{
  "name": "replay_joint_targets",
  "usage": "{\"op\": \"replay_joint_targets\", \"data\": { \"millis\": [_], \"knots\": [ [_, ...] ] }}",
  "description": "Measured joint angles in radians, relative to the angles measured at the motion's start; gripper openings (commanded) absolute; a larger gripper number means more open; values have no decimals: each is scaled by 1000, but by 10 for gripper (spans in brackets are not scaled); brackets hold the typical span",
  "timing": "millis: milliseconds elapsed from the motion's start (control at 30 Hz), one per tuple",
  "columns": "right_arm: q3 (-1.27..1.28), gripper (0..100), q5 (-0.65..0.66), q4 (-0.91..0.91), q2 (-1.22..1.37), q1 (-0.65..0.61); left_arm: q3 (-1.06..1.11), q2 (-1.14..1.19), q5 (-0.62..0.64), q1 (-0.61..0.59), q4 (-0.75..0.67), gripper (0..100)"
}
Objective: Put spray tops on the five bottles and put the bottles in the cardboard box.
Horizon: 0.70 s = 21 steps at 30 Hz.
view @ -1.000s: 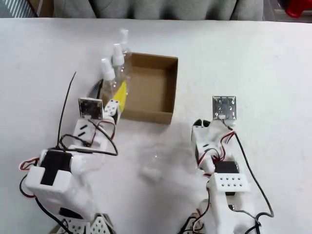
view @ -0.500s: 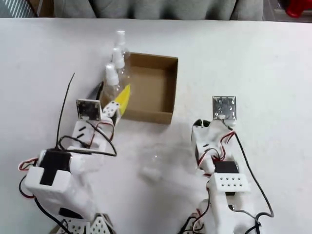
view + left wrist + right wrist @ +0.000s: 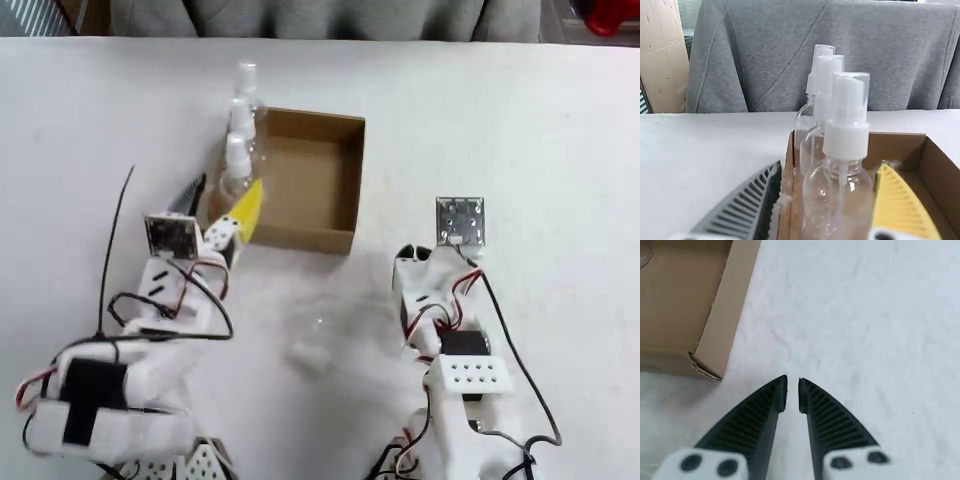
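- High view: 3 capped bottles [image 3: 243, 115] stand along the cardboard box [image 3: 300, 238] wall.
- Left gripper [image 3: 226, 186] jaws sit parted around the nearest bottle [image 3: 840, 190], apparently unclamped.
- Right gripper [image 3: 791, 390] is nearly closed and empty.
- 2 bottles seemingly remain.

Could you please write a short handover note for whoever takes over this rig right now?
Left gripper: open, astride the nearest bottle and the cardboard box wall.
Right gripper: almost shut, empty, above the table by the box.
Done: that bottle and two other bottles, all with spray tops, stand along the wall, seemingly inside.
To do: two more; what looks like a clear bottle and a loose top lie between the arms.
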Motion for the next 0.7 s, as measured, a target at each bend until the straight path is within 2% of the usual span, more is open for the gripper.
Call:
{"op": "replay_joint_targets", "data": {
  "millis": [233, 500, 700],
  "knots": [
    [0, 16, 0, 0, 0, 5, 26, -226, 0, 0, 301, 283],
    [0, 16, 0, 0, 0, 3, 147, -514, 0, 0, 483, 283],
    [0, 16, 0, 0, 0, 3, 181, -749, 0, 0, 727, 282]
  ]
}}
